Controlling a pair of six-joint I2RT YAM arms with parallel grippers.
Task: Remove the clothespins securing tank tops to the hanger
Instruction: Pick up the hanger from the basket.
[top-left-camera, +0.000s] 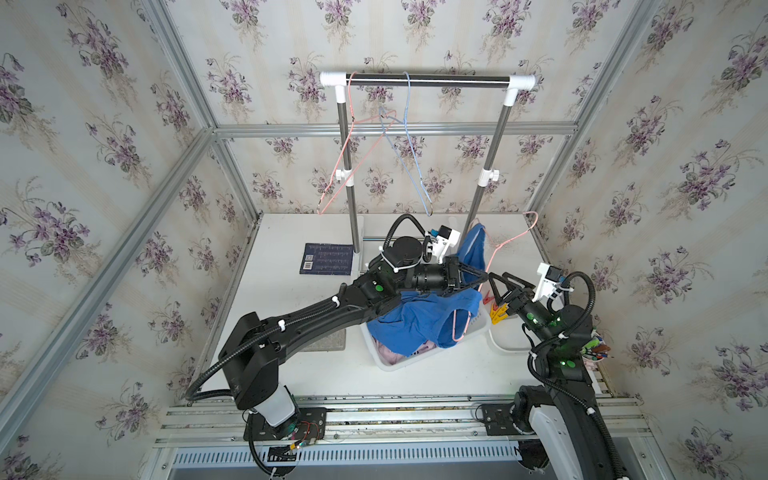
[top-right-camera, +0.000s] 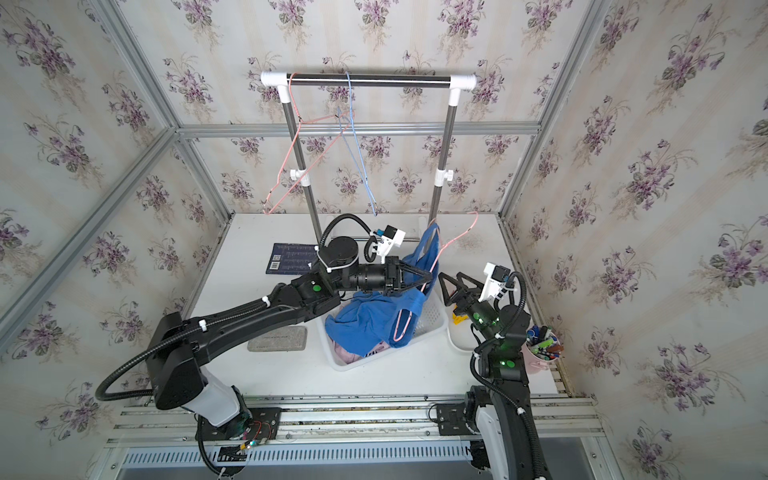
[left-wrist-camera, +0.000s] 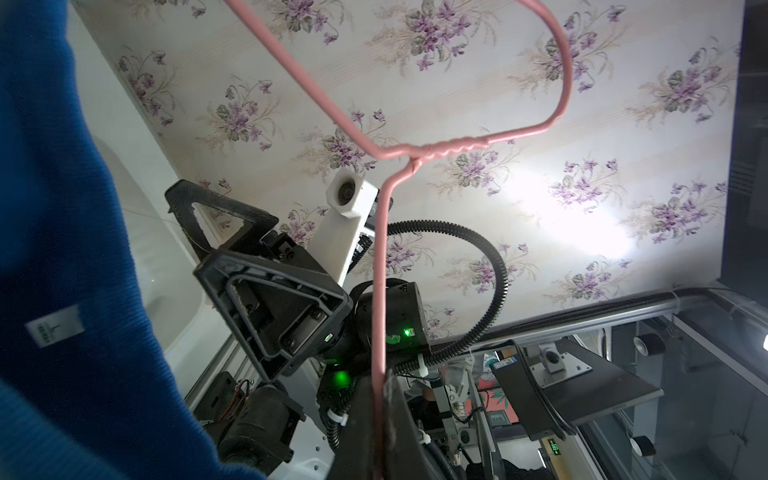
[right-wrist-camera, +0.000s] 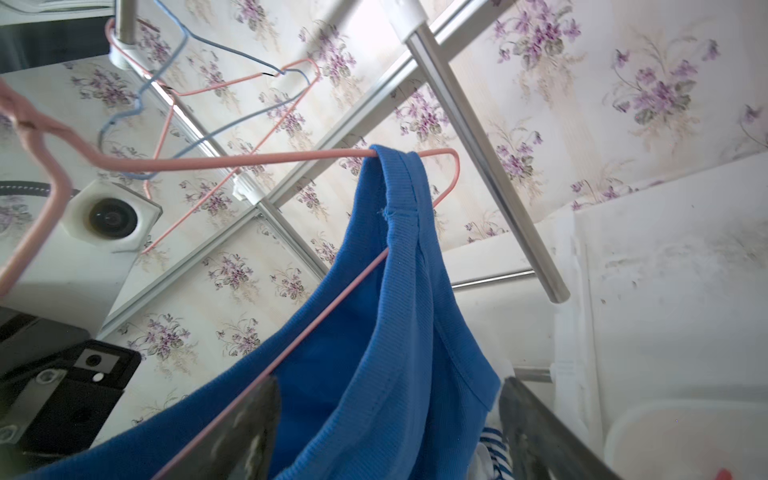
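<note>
My left gripper (top-left-camera: 484, 275) (top-right-camera: 432, 277) (left-wrist-camera: 380, 415) is shut on the wire of a pink hanger (top-left-camera: 509, 241) (top-right-camera: 457, 237) (left-wrist-camera: 378, 249) (right-wrist-camera: 249, 160), holding it above a white basket (top-left-camera: 478, 328) (top-right-camera: 432, 316). The bright blue tank top (top-left-camera: 419, 320) (top-right-camera: 365, 324) (left-wrist-camera: 62, 208) (right-wrist-camera: 374, 332) hangs by one strap from the hanger's end and slumps into the basket. No clothespin shows on that strap. My right gripper (top-left-camera: 503, 286) (top-right-camera: 459, 286) (right-wrist-camera: 386, 386) stands open just right of the top. Yellow and red clothespins (top-left-camera: 496, 313) (top-right-camera: 459, 318) lie in a white bowl (top-left-camera: 511, 343) (top-right-camera: 461, 343).
A striped top (right-wrist-camera: 494, 453) and a pink-mauve top (top-left-camera: 390, 353) (top-right-camera: 353, 353) lie in the basket. At the back, the rack's rail (top-left-camera: 428, 79) (top-right-camera: 370, 79) carries bare pink and blue hangers. Also there: a dark booklet (top-left-camera: 328, 258), a grey pad (top-right-camera: 277, 338), a pen cup (top-right-camera: 544, 345).
</note>
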